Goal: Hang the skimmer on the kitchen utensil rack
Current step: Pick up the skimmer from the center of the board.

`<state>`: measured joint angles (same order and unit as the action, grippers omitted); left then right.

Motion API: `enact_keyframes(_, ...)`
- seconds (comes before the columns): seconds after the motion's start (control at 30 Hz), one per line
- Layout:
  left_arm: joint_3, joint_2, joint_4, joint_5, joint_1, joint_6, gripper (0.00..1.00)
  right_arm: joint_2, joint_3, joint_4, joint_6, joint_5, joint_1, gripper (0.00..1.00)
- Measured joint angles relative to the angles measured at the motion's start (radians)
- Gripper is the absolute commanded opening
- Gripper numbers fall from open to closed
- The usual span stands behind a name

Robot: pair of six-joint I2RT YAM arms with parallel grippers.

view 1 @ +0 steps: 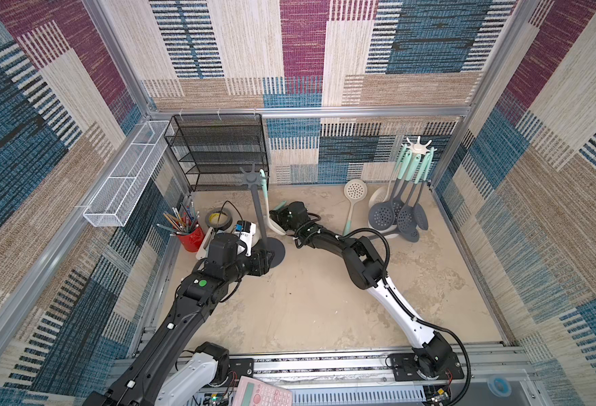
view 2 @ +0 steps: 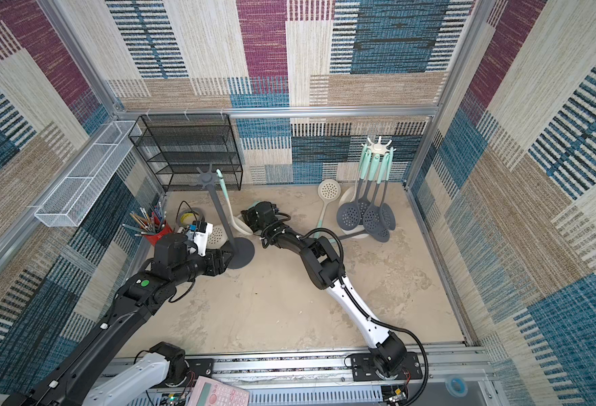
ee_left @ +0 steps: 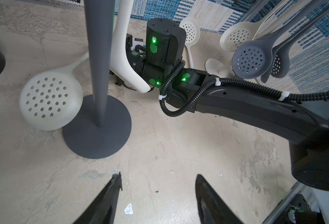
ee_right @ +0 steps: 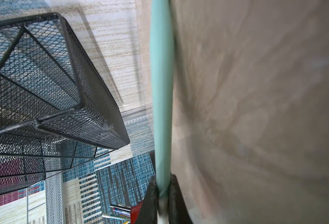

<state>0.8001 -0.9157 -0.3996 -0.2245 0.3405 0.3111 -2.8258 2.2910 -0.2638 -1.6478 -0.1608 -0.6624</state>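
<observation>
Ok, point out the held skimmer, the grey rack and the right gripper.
held skimmer point(ee_right: 161, 87): right wrist view, on its mint handle.
grey rack point(view 1: 252, 180): in a top view, on the hub atop its pole.
right gripper point(ee_right: 163, 178): right wrist view, midway between fingertips shut on the handle.

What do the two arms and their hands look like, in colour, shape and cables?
Both arms are mostly black with a white link near the base. The left arm bears a round green sticker. The right arm carries a black ribbed cable held by white zip ties, plus green lights and green stickers. The left hand has two black tapering fingers.
</observation>
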Motion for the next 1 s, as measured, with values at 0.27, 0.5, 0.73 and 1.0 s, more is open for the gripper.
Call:
enact_keyframes(0.27, -0.004, 0.026, 0.006, -0.016, 0.0, 0.0, 0.62, 0.03, -0.049, -0.002, 0.045, 0.027, 0.001, 0.0)
enact_keyframes(0.5, -0.004, 0.027, 0.008, -0.019, -0.001, 0.0, 0.62, 0.137, -0.214, -0.051, 0.076, 0.049, 0.01, 0.0)
enact_keyframes(0.73, -0.006, 0.028, 0.011, -0.022, -0.003, 0.0, 0.62, 0.196, -0.305, -0.106, 0.097, 0.067, 0.029, 0.0)
enact_keyframes(1.0, -0.011, 0.034, 0.021, -0.029, -0.003, 0.0, 0.62, 0.219, -0.319, -0.132, 0.153, 0.107, 0.06, 0.0)
